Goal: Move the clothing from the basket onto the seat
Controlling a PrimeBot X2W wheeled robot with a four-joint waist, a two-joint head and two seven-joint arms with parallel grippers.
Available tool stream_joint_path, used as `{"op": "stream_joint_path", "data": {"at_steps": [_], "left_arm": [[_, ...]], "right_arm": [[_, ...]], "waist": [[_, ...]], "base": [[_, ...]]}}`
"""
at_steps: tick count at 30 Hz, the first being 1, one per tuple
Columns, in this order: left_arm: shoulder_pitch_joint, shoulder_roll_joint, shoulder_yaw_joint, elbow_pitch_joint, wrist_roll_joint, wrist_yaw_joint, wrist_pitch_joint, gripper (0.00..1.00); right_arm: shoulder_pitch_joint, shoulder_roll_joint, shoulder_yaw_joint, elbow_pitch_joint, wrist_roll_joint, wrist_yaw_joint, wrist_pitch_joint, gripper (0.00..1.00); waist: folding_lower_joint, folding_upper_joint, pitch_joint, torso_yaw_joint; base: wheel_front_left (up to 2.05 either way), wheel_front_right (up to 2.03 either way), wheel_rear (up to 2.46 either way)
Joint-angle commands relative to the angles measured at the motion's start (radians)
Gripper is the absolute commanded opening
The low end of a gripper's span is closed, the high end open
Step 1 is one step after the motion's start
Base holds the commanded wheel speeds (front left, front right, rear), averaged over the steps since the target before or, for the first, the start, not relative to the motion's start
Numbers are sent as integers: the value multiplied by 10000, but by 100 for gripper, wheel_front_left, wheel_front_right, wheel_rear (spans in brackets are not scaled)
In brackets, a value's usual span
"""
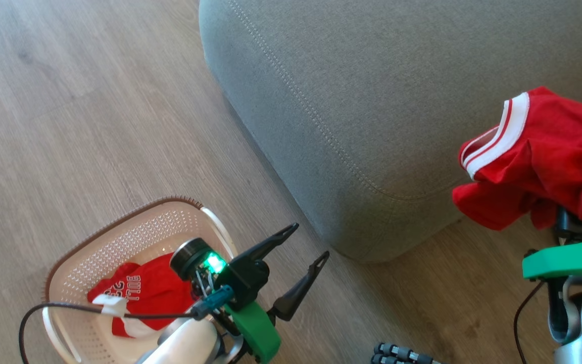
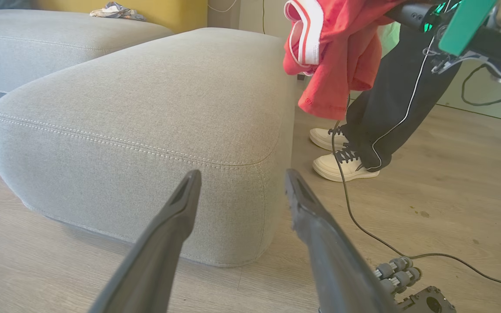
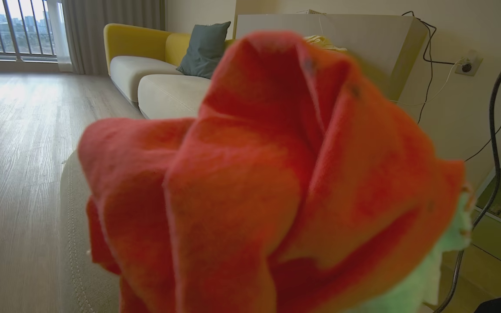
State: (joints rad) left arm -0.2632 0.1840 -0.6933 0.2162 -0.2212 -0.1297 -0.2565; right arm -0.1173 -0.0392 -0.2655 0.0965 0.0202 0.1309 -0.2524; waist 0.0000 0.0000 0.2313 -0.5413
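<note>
At the lower left of your head view, the basket (image 1: 134, 235) sits on the wooden floor (image 1: 68, 101), well short of the seat. One red garment (image 1: 144, 290), with white lettering showing, lies crumpled inside the basket, partly hidden by your left arm and its cable. Just right of the basket rim, your left tool (image 1: 311, 240) hangs over the floor with its two dark fingers spread wide and nothing between them. In the left wrist view the same open tool (image 2: 242, 174) points at the rounded corner of the seat (image 2: 146, 108) without touching it. The seat (image 1: 397, 101) fills the upper middle of the head view, its stitched seam running down toward the corner. At the right, the second red garment (image 1: 538, 162), with a white striped band, hangs bunched off your right tool (image 1: 571, 225), in the air beside the seat's right edge and clear of the cushion. Cloth covers that tool's fingers, so you cannot tell how far they are closed. The right wrist view is mostly blurred red fabric (image 3: 268, 174). Behind the hanging garment (image 2: 333, 52), the left wrist view shows a person's dark trouser legs and pale shoes (image 2: 346, 167) on the floor.
</note>
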Motion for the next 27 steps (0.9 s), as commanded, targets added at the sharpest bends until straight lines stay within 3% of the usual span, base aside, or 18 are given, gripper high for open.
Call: {"op": "stream_joint_path", "data": {"at_steps": [1,9,16,23,27], "left_arm": [[-405,95,196,-238,-120,-10,-53,100],[-380,163,389,-325,-67,-10,-53,100],[-402,476,601,-538,212,-10,-53,100],[-1149,1209,3,-680,355,-10,-53,100],[-1710,1701,-413,-736,380,-10,-53,100]], "right_arm": [[-131,-110,115,-450,51,-2,-94,0],[-512,-110,302,-731,-119,-2,-94,0],[-1815,-110,-30,-765,-81,-2,-94,0],[-3980,-158,-745,-570,188,-2,-94,0],[-5252,-685,-821,-27,773,-2,-94,0]], "waist": [[0,0,13,3],[0,0,206,27],[0,0,979,71],[0,0,2416,626],[0,0,3268,862]], "base": [[0,0,0],[0,0,0],[0,0,0],[0,0,0],[0,0,0]]}}
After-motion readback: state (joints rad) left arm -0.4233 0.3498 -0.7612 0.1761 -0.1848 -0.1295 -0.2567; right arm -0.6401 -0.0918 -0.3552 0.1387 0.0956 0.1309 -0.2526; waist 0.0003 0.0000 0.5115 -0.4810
